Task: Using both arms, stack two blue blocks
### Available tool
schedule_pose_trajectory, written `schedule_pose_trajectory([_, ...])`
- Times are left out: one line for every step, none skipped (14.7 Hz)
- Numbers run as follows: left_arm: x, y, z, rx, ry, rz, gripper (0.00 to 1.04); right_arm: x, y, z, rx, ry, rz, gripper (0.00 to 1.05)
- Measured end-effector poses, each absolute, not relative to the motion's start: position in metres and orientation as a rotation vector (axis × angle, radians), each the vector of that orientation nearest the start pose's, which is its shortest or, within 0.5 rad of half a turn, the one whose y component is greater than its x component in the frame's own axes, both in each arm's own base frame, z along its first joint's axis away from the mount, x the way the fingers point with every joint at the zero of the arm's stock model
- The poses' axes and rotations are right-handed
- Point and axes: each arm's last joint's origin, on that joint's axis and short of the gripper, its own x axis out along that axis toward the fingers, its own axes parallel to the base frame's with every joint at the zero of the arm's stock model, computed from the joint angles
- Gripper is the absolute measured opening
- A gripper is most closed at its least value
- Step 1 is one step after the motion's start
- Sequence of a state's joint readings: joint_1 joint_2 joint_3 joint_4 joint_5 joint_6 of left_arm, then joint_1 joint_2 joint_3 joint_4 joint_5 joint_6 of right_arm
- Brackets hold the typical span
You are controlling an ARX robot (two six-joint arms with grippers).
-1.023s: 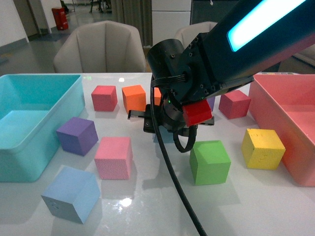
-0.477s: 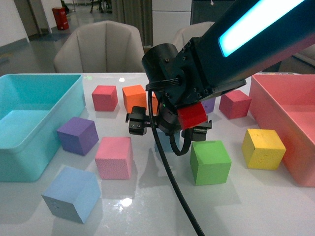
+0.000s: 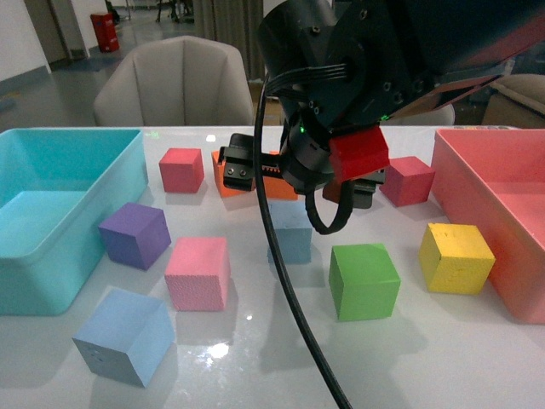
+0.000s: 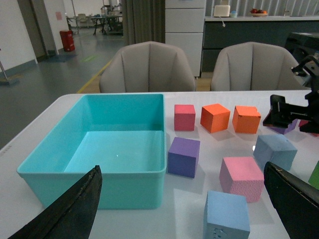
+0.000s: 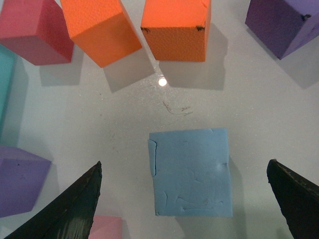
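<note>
Bright, even overhead light for you. Small glare spots on glossy white table (image 3: 443, 358), soft shadow beside green cube (image 3: 364, 279). Right arm (image 3: 358, 51) close to lens reads dark.

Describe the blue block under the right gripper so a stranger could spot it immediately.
From the turquoise bin on the left, look right past the pink block to the pale blue block before the green block. Unlike the other blue block near the front edge, it lies directly beneath the open right gripper.
</note>
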State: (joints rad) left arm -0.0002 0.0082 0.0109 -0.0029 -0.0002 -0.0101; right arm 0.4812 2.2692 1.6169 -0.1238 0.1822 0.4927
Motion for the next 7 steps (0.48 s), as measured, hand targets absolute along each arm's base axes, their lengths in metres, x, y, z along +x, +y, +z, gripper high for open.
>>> schedule_pose_trajectory([0.098, 0.000, 0.166, -0.010, 0.001, 0.000, 0.98, 0.430, 0.216, 0.143, 0.228, 0.757, 0.103, 0.98])
schedule_pose_trajectory([0.098, 0.000, 0.166, -0.010, 0.000, 0.000, 0.98, 0.422, 0.209, 0.149, 0.249, 0.737, 0.115, 0.98])
schedule_pose_trajectory([0.098, 0.000, 0.166, -0.010, 0.000, 0.000, 0.98, 0.410, 0.200, 0.159, 0.279, 0.689, 0.134, 0.98])
schedule_pose_trajectory([0.098, 0.000, 0.166, -0.010, 0.001, 0.000, 0.98, 0.394, 0.190, 0.175, 0.313, 0.624, 0.167, 0.98])
schedule_pose_trajectory([0.098, 0.000, 0.166, -0.010, 0.000, 0.000, 0.98, 0.374, 0.180, 0.190, 0.332, 0.557, 0.177, 0.98])
schedule_pose_trajectory([0.098, 0.000, 0.166, -0.010, 0.001, 0.000, 0.98, 0.346, 0.167, 0.204, 0.349, 0.496, 0.194, 0.98])
schedule_pose_trajectory([0.098, 0.000, 0.166, -0.010, 0.001, 0.000, 0.98, 0.320, 0.154, 0.212, 0.359, 0.450, 0.206, 0.98])
